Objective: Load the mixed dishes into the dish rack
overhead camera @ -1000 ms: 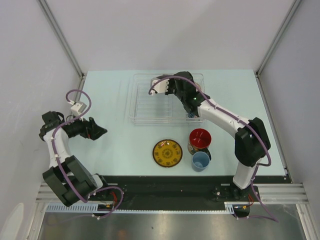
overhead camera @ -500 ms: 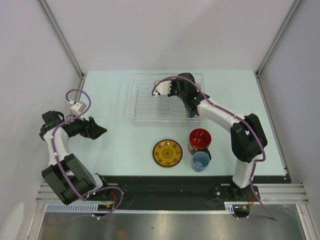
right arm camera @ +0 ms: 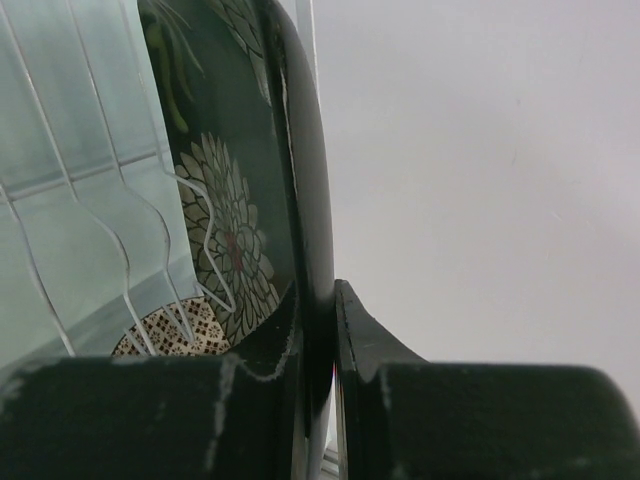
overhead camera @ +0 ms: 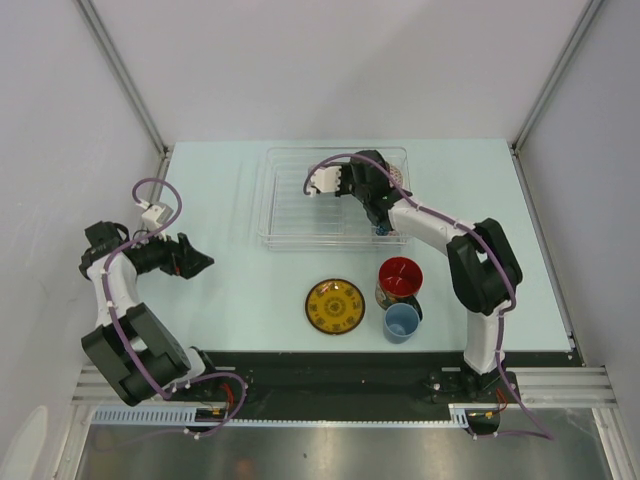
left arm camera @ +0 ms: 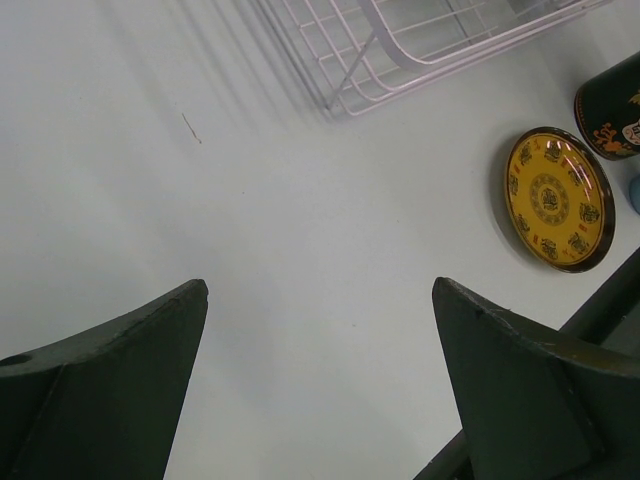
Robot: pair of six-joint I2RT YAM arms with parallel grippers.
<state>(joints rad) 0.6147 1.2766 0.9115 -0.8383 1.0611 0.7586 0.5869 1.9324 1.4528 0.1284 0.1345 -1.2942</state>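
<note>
black floral plate (right arm camera: 238, 190) upright in dish rack (overhead camera: 295, 210) | yellow saucer (overhead camera: 335, 305), mug (overhead camera: 399, 277), blue cup (overhead camera: 401, 321) outside

Top view: bright, even overhead light. The table (overhead camera: 230, 290) reads pale, with faint soft shadows and none hard. The steel strip (overhead camera: 330, 450) below the near edge shows a dull sheen.

Left wrist view: the table is sharp. The rack (left arm camera: 450, 45) wires cast faint grey streaks. The saucer (left arm camera: 556, 198) carries a pale glint. My left fingers (left arm camera: 100, 390) are dark and soft-edged.

Right wrist view: the plate (right arm camera: 250, 140) is very close, its rim blurred with a thin highlight. My right fingers (right arm camera: 470, 420) are out of focus.
</note>
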